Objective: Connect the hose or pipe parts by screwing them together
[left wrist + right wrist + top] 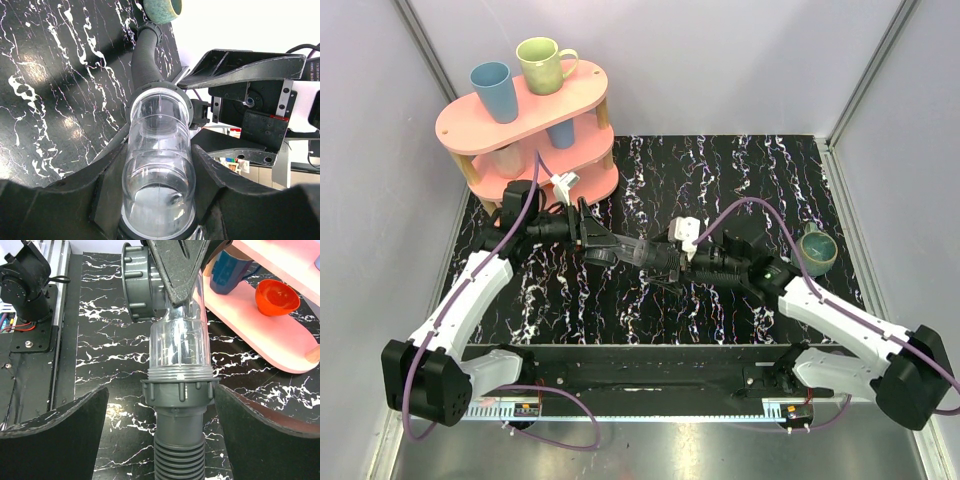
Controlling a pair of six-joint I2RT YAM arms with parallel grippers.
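Observation:
A clear tubular fitting (159, 150) lies lengthwise between my left gripper's (159, 200) fingers, which are shut on it. Its far end sits in the grey ribbed collar (180, 392) of the black ribbed hose (180, 455). My right gripper (161, 390) is open around that collar: a gap shows on the left, while the right finger stands very close. In the top view the two grippers meet over the middle of the table, the left gripper (605, 240) holding the fitting (638, 250) and the right gripper (685, 262) facing it. The hose (142, 60) runs off toward a green cup.
A second grey ring nut (140, 282) sits at the fitting's other end. The pink three-tier shelf (460, 125) with mugs stands at the back left, with an orange bowl (276, 297) on its lower tier. A green cup (817, 248) sits at the right. Purple cables loop over both arms.

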